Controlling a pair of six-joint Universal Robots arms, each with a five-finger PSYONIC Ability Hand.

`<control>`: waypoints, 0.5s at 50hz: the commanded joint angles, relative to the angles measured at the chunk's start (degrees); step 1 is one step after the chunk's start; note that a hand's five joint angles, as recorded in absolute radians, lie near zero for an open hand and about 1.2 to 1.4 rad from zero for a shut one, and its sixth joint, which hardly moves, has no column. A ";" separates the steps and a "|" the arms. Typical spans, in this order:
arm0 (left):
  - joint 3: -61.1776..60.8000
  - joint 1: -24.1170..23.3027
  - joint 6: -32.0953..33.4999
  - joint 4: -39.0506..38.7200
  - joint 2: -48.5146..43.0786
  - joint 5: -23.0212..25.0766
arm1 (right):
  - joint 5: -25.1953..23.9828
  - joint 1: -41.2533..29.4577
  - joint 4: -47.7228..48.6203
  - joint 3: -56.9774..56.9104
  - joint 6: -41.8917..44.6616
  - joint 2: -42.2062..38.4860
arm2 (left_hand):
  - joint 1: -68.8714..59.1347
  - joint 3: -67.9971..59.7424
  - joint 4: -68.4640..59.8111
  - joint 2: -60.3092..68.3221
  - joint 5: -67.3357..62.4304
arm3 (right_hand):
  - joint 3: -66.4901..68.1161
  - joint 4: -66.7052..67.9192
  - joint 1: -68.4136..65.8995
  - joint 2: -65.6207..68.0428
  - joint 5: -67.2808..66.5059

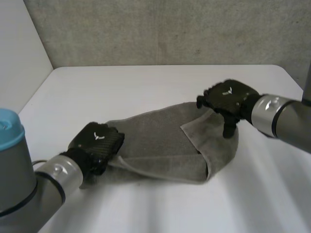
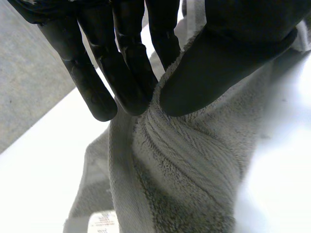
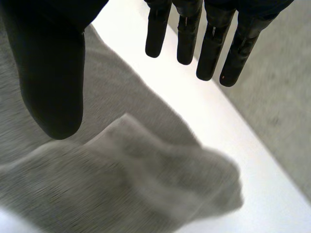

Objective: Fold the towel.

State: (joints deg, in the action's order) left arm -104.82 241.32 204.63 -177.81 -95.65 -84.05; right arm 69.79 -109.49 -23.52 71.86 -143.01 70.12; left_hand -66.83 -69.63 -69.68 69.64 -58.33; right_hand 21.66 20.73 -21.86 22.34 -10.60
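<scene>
Between thumb and fingers of the left hand (image 2: 221,73), the grey towel (image 1: 160,145) is pinched; the right hand (image 1: 228,99) hovers above it, fingers straight and spread.

Towel (image 1: 160,145): grey cloth, fuzzy pile, matt, ribbed woven band. Table (image 1: 146,82): white, smooth. Left hand (image 1: 97,141), right hand (image 1: 227,99): black, matt. Wall (image 1: 170,29): grey, rough.

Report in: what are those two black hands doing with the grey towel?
Left hand pinching edge of grey terry towel. Right hand open, over its other end. Towel part-folded on white table. Nothing in the way.
</scene>
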 commanded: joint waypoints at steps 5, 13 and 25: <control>-8.82 0.20 -0.02 -0.34 4.95 0.02 | -4.05 -4.86 -2.67 -15.43 10.21 -15.01 | -13.17 -10.37 -10.32 10.36 -11.67 | 1.04 1.97 -0.84 0.36 -2.10; -12.16 0.29 -0.02 -1.83 7.59 0.02 | -5.02 -6.53 -2.23 -19.74 13.55 -24.06 | -13.17 -10.37 -10.32 10.36 -11.67 | 4.23 5.16 -4.04 3.55 -5.30; -14.09 2.05 -0.02 -3.50 8.03 0.02 | -3.36 -6.62 1.27 -23.52 20.41 -34.07 | -13.17 -10.37 -10.32 10.36 -11.67 | 9.78 10.71 -9.58 9.10 -10.84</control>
State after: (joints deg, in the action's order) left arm -118.45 242.56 204.61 -180.62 -87.55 -84.02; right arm 65.02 -116.17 -24.72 49.75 -125.09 39.33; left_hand -66.83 -69.64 -69.70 69.65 -58.32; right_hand 24.42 24.80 -29.05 23.19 -14.13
